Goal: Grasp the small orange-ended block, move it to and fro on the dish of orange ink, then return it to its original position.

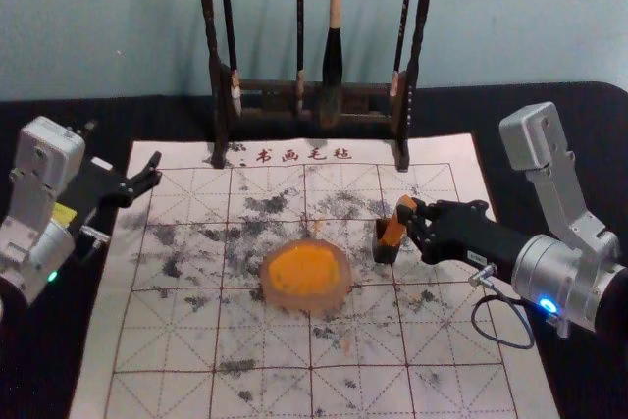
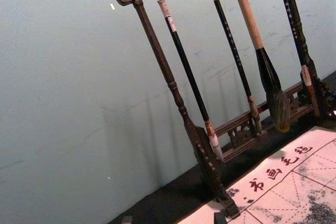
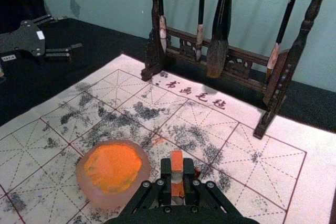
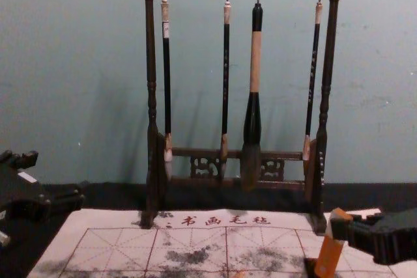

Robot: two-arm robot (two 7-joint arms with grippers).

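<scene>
Clearly, the right gripper (image 1: 413,222) is clamped on the orange-ended block (image 1: 393,231), near its upper end. The block tilts, its lower part over a small dark holder (image 1: 385,254); whether they touch I cannot tell. Just beside, toward the robot's left, sits the dish of orange ink (image 1: 305,274), on the gridded calligraphy mat (image 1: 265,355). Beyond stands the brush rack (image 1: 265,102). The left gripper (image 1: 149,176) is parked at the mat's left edge, fingers spread.
</scene>
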